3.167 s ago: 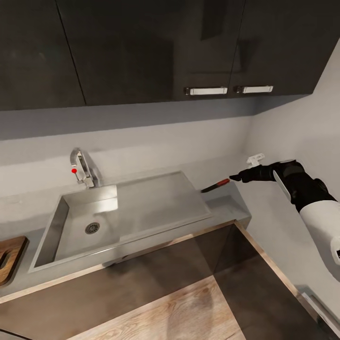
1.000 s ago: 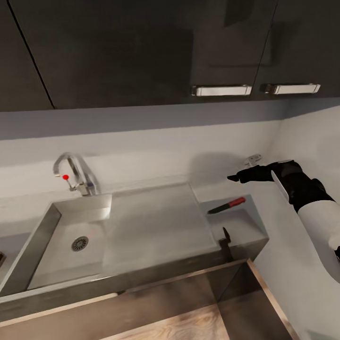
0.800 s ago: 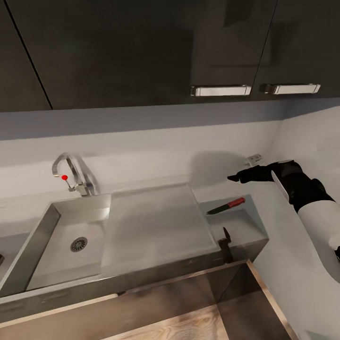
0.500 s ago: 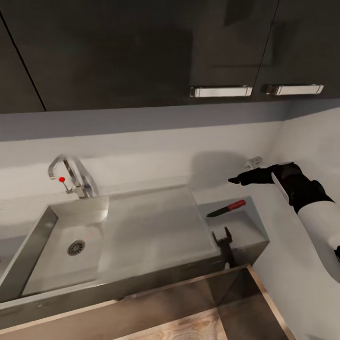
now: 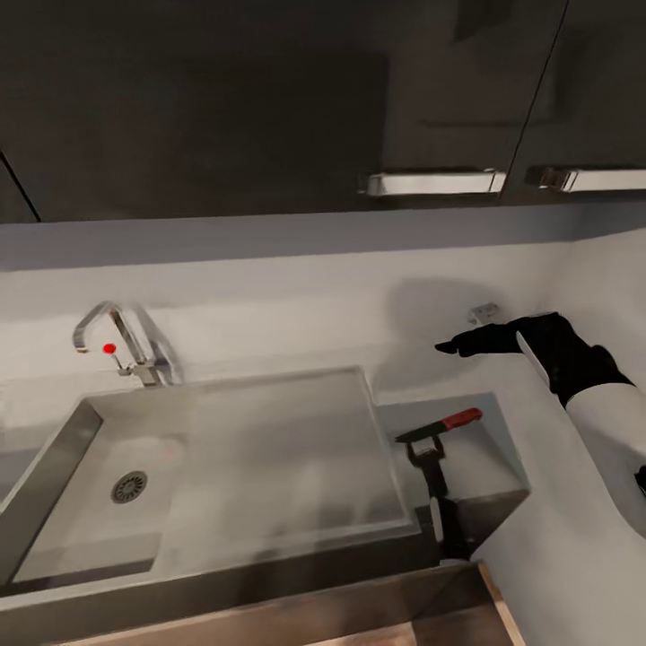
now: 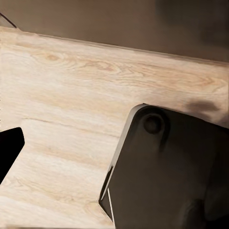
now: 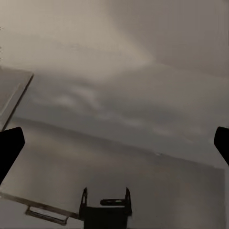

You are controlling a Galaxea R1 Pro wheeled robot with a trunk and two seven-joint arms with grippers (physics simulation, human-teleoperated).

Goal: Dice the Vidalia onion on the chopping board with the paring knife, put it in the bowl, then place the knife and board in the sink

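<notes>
The paring knife (image 5: 441, 425), red handle and dark blade, lies flat on the short grey countertop just right of the sink (image 5: 54, 467). The sink's drainboard (image 5: 287, 449) and chrome tap (image 5: 112, 336) with a red-tipped lever are in the head view. My right gripper (image 5: 446, 345) hovers above and behind the knife near the back wall, clear of it. In the right wrist view the right gripper (image 7: 114, 148) is open wide and holds nothing. A left fingertip (image 6: 9, 150) sits at the picture's edge over wooden floor. The onion, chopping board and bowl are out of view.
A dark two-pronged part (image 5: 429, 453) stands at the counter's front edge right by the knife; I cannot tell what it belongs to. Dark wall cabinets with chrome handles (image 5: 431, 184) hang overhead. A side wall (image 5: 583, 502) closes the right. My dark base (image 6: 171, 171) rests on the floor.
3.2 s ago the knife already lay on the countertop, where it still lies. The camera has moved closer. The dark two-pronged part has risen toward the knife.
</notes>
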